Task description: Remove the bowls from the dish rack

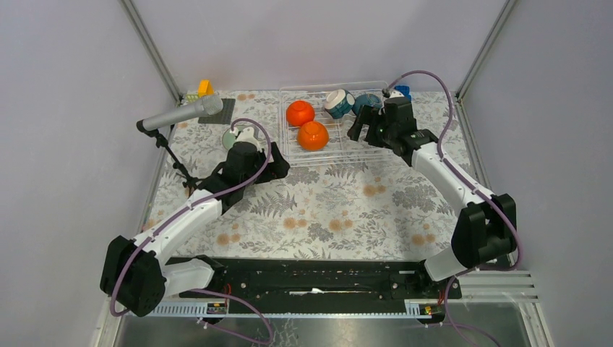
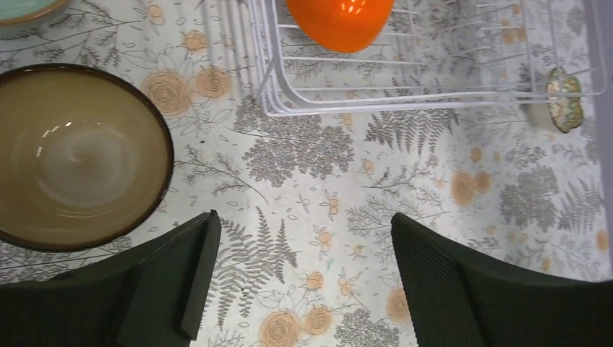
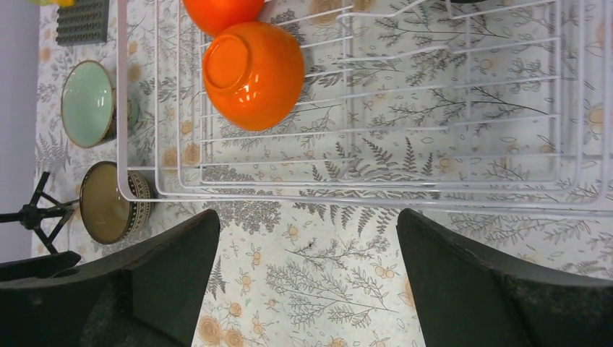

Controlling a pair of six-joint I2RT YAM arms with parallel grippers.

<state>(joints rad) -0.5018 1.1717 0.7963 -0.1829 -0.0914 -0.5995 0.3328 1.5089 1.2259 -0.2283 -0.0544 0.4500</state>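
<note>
Dish rack (image 1: 343, 148), upper centre, holds orange bowls (image 1: 313, 135); left gripper (image 2: 303, 220) and right gripper (image 3: 307, 217) both wide open, empty.

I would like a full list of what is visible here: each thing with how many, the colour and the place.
dish rack: one, white wire, far centre-right
orange bowls: two, orange, rack's left part
teal bowls: two, teal and white, back of rack
mint bowl: one, pale green, on the table left of rack
brown bowl: one, dark rim, tan inside, on the table left of rack
microphone: one, grey, black stand, far left
yellow block: one, far left corner
tablecloth: one, floral
left gripper: open, empty, beside brown bowl
right gripper: open, empty, at rack's near edge
</note>
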